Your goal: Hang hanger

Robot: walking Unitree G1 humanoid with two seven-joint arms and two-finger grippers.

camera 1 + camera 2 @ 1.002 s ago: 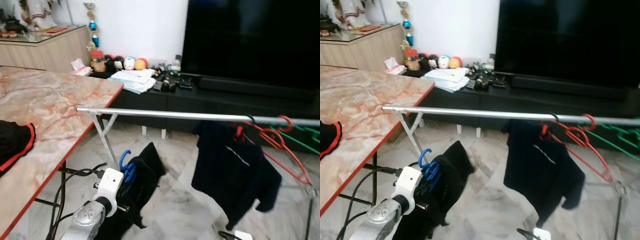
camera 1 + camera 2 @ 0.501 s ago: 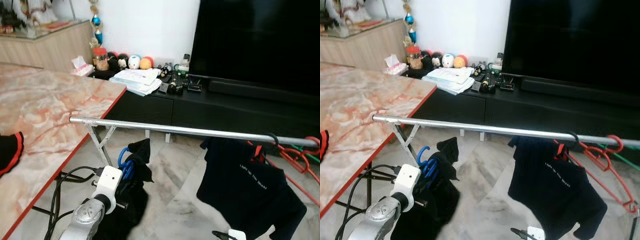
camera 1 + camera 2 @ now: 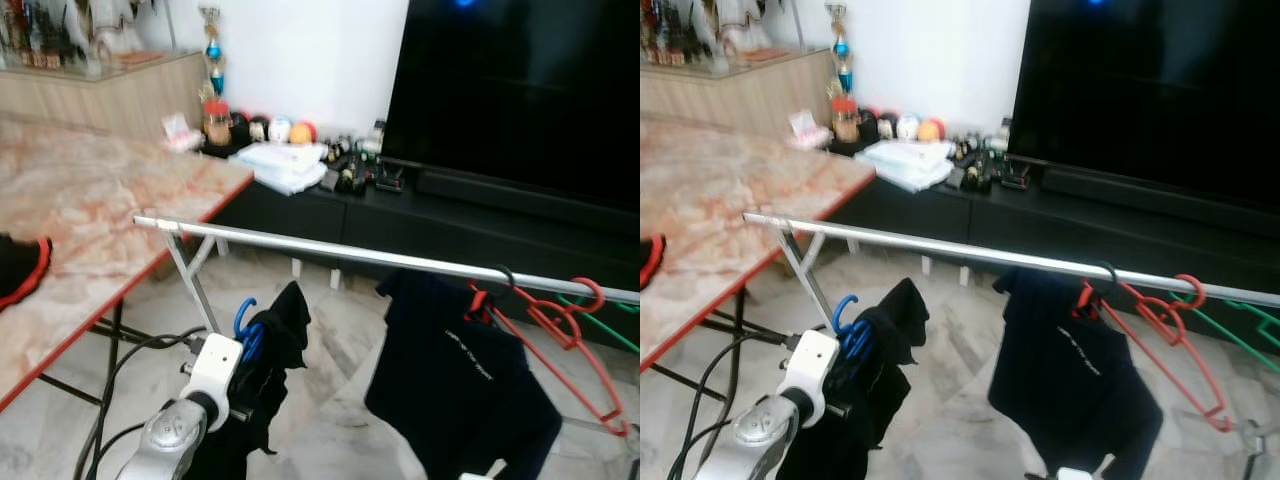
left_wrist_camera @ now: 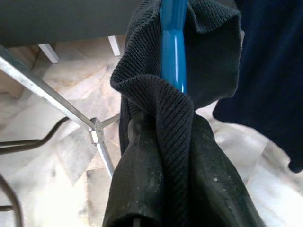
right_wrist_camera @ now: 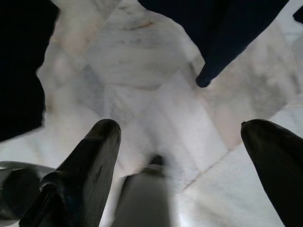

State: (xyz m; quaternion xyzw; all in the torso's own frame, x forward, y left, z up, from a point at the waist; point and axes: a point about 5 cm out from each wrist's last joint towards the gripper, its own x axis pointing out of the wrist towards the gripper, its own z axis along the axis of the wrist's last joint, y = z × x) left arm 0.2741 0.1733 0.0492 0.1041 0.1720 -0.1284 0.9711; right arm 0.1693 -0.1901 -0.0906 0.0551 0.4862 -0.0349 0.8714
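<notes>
My left gripper (image 4: pixel 177 156) is shut on a blue hanger (image 3: pixel 246 326) with a black knit garment (image 3: pixel 272 372) draped over it. The cloth covers much of the fingers (image 4: pixel 135 189). The hanger's hook sits below and in front of the silver rail (image 3: pixel 330 251), near the rail's left end. Further right on the rail hang a dark navy T-shirt (image 3: pixel 455 385), red hangers (image 3: pixel 560 335) and a green hanger (image 3: pixel 612 328). My right gripper (image 5: pixel 179 130) is open over the marble floor, nothing between its fingers.
A marble table with a red edge (image 3: pixel 100 195) stands at the left, a black and red garment (image 3: pixel 20 270) on it. Cables (image 3: pixel 130 355) trail under it. The rack's leg (image 3: pixel 190 285) slants down beside my left arm. A low black cabinet (image 3: pixel 420 220) and a television (image 3: pixel 520 90) stand behind.
The whole picture has shifted, so the camera moved. My left gripper still holds the blue hanger low near the rail's left end. The hanging shirt looks unchanged.
</notes>
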